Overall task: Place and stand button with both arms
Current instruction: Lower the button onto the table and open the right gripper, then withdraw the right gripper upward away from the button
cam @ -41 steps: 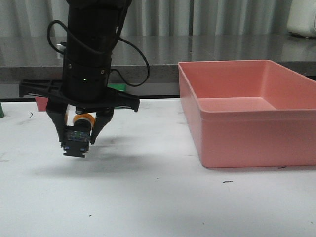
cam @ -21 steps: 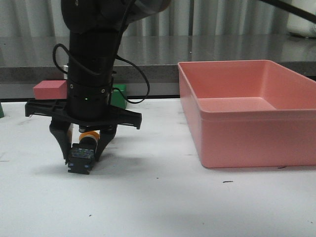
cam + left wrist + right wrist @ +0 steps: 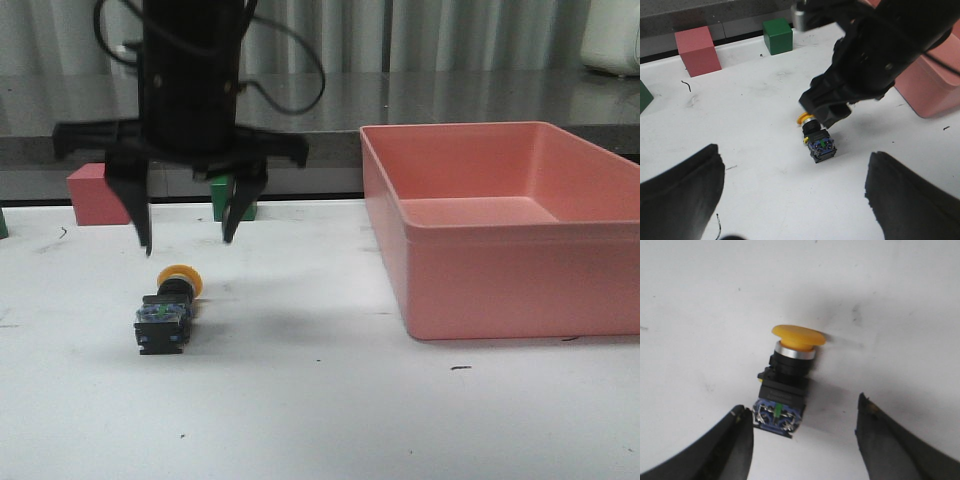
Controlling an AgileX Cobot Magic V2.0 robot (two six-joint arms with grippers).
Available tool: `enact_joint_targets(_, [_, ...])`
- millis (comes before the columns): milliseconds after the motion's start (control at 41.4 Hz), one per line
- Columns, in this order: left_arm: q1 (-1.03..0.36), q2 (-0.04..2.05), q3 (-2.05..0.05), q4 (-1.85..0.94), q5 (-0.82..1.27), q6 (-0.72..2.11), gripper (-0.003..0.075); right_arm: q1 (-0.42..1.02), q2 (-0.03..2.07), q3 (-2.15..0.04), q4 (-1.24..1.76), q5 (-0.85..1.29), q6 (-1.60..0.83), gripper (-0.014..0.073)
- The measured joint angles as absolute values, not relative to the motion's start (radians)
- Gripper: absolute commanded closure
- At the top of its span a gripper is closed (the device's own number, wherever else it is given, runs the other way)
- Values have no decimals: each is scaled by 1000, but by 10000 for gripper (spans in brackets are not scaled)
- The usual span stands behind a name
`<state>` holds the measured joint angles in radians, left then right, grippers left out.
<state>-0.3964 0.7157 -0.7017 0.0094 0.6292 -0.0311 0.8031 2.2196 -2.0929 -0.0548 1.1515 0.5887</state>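
Observation:
The button (image 3: 168,310) lies on its side on the white table, with its yellow cap (image 3: 180,275) toward the back and its bluish base toward the front. My right gripper (image 3: 188,243) hangs open just above it, touching nothing. In the right wrist view the button (image 3: 787,380) lies free between and beyond the spread fingers (image 3: 735,440); the gripper (image 3: 802,435) is empty. My left gripper (image 3: 795,200) is open and empty, well short of the button (image 3: 817,142). That view also shows the right arm (image 3: 875,55) over the button.
A large pink bin (image 3: 500,230) stands on the right of the table. A pink cube (image 3: 98,195) and a green cube (image 3: 235,195) sit at the back edge behind the right gripper. Another green block (image 3: 644,95) is at the far left.
My right gripper lowered the button onto the table, opened and let it go, then rose. The button now lies on its side.

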Motion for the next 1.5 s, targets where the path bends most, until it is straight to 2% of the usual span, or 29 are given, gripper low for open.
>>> enact_joint_targets(217, [-396,716,-702,9,629,-31,155,803,2030,-2088,-105,1209,388,120])
enact_joint_targets(410, [-396,716,-702,9,629,-31,155,801,1874,-1989,-113,1212,276,120])
enact_joint_targets(555, [-396,716,-702,9,629,-31,155,772,1767,-1858,-106,1186,208,120])
enact_joint_targets(917, [-396,716,-702,9,629,-31,155,594,1444,-1452,27,999,57,126])
enact_joint_targets(1496, [-396,716,-702,9,629,-31,155,583,923,-986,27,896,23,126])
